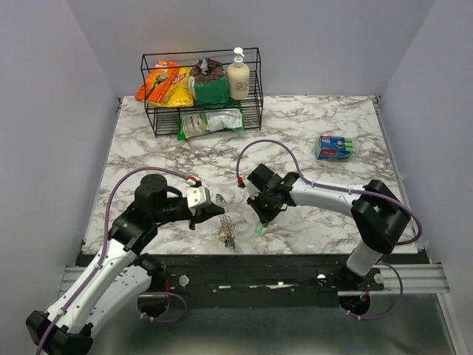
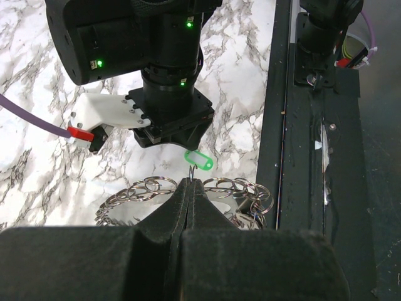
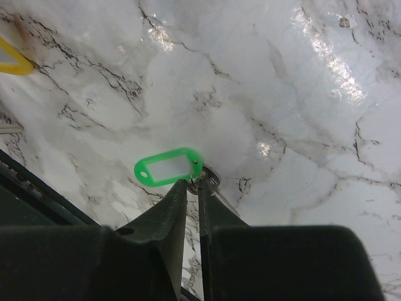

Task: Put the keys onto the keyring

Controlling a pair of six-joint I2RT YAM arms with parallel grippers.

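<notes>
Hold the keyring (image 1: 228,225) steady, pinched tight in your left gripper (image 2: 190,184) by the near edge of the table (image 1: 310,229), and go slowly, because your right gripper (image 3: 193,184) has its jaws a crack apart at the green key (image 3: 168,170) and I cannot tell if it grips

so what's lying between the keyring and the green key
Nothing: only a bare strip of marble table separates the keyring from the green key, seen best in the top view.

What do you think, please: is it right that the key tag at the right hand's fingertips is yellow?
Not quite. The key tag at the right hand's fingertips is green, not yellow, as the right wrist view shows plainly.
</notes>
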